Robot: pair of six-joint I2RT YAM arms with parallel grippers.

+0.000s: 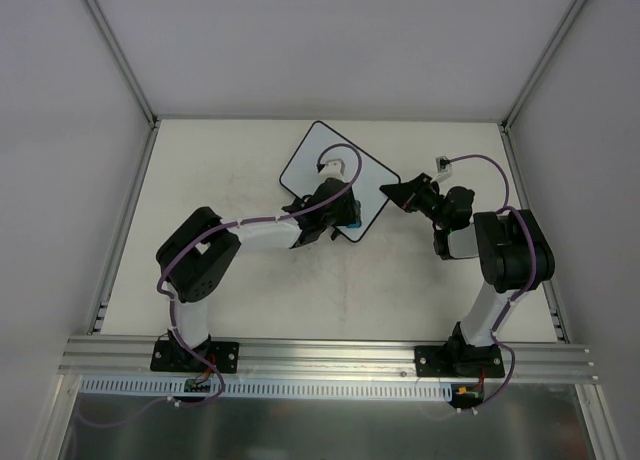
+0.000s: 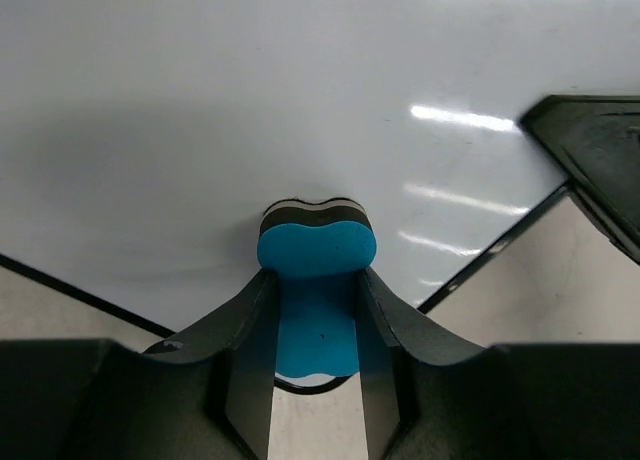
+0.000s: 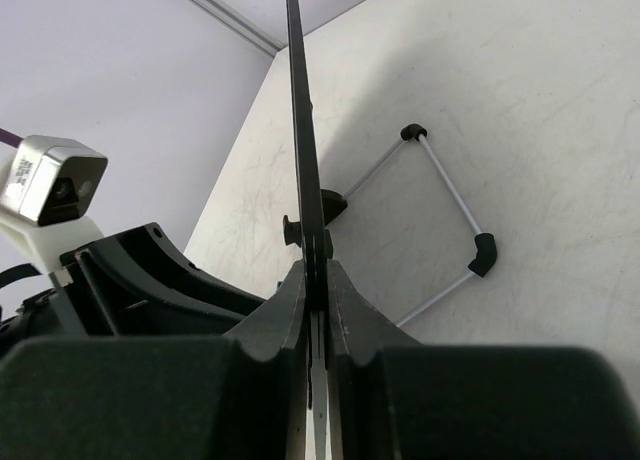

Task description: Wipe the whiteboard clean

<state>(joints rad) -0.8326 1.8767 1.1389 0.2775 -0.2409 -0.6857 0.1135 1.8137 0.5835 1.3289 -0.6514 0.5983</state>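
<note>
- The whiteboard (image 1: 318, 155) sits toward the far middle of the counter (image 1: 230, 280), turned cornerwise. In the left wrist view its face (image 2: 250, 110) is plain glossy white with light glints.
- The left jaws pinch a blue-and-black eraser (image 2: 316, 250), and its black edge presses on the board's face.
- The right jaws are pressed together on the board's thin black rim at its right corner. The right wrist view shows the board edge-on (image 3: 298, 100).
- On the board's back side is a white wire stand (image 3: 448, 185) with black corner pieces, close to the counter. I cannot tell whether it touches.
- Grey walls (image 1: 60, 130) and an aluminium rail (image 1: 330, 355) border the counter.
</note>
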